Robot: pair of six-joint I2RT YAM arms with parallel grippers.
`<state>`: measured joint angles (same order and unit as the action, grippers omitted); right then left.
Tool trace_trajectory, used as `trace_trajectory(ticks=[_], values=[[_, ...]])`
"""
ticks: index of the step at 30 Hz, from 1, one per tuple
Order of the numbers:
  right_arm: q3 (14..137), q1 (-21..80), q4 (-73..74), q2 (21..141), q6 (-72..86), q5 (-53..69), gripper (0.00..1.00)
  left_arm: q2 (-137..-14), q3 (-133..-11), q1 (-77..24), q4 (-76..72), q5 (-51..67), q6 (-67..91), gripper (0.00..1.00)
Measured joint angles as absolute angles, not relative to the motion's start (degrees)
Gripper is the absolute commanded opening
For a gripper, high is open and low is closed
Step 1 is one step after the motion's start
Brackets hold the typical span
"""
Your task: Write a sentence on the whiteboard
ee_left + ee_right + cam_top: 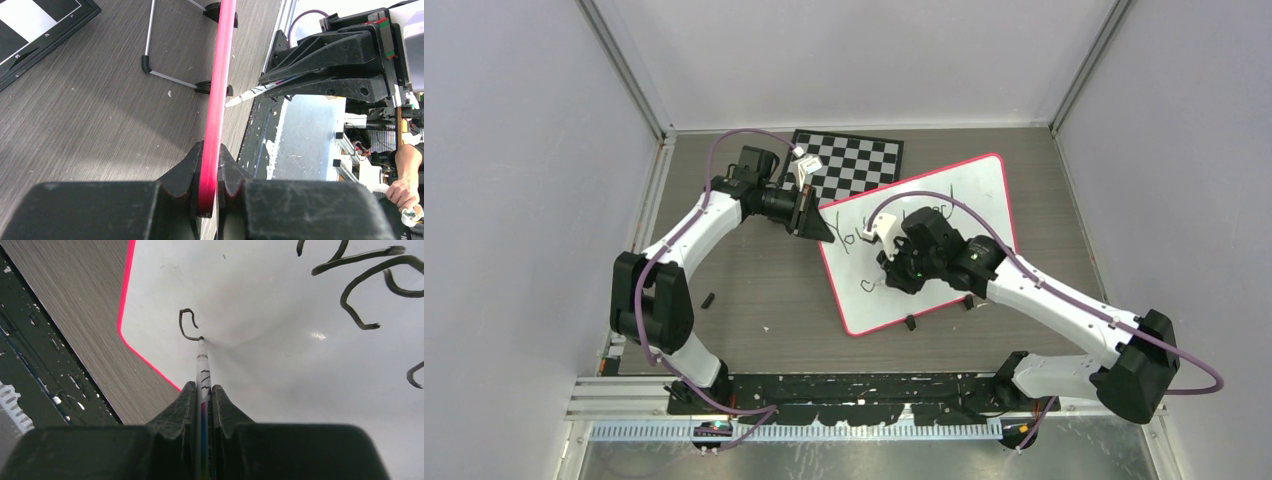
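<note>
While the left hand [210, 167] is clamped shut on the pink frame [220, 75] at the far-left corner of the whiteboard [979, 185], the right hand [202, 392] grips a marker [202, 365]. Its tip touches the board at a small curl [186, 325], nearer than the sentence [854, 232]. The board sits askew on the bench [754, 290], right of centre, beside a checkerboard [854, 160].
</note>
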<state>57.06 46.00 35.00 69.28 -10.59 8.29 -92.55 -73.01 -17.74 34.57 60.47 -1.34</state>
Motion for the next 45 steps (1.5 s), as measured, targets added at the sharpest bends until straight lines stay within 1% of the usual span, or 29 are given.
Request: trace_trajectory(ticks=[20,30,39,45], values=[[57.8,45.74,35.03,69.38,-10.44,8.1,0.0,-92.55,-73.03,-17.74,34.63,60.49,-1.58,0.0],[57.25,45.56,38.24,68.79,-11.51,8.21,0.0,-92.55,-73.06,-17.74,34.72,60.6,-1.63,0.0],[61.17,44.77,38.85,66.98,-11.62,7.7,0.0,-92.62,-73.14,-17.74,34.81,60.62,-1.63,0.0],[61.41,43.99,37.67,67.24,-11.4,6.15,0.0,-92.77,-73.32,-17.74,35.0,60.64,-1.65,0.0]])
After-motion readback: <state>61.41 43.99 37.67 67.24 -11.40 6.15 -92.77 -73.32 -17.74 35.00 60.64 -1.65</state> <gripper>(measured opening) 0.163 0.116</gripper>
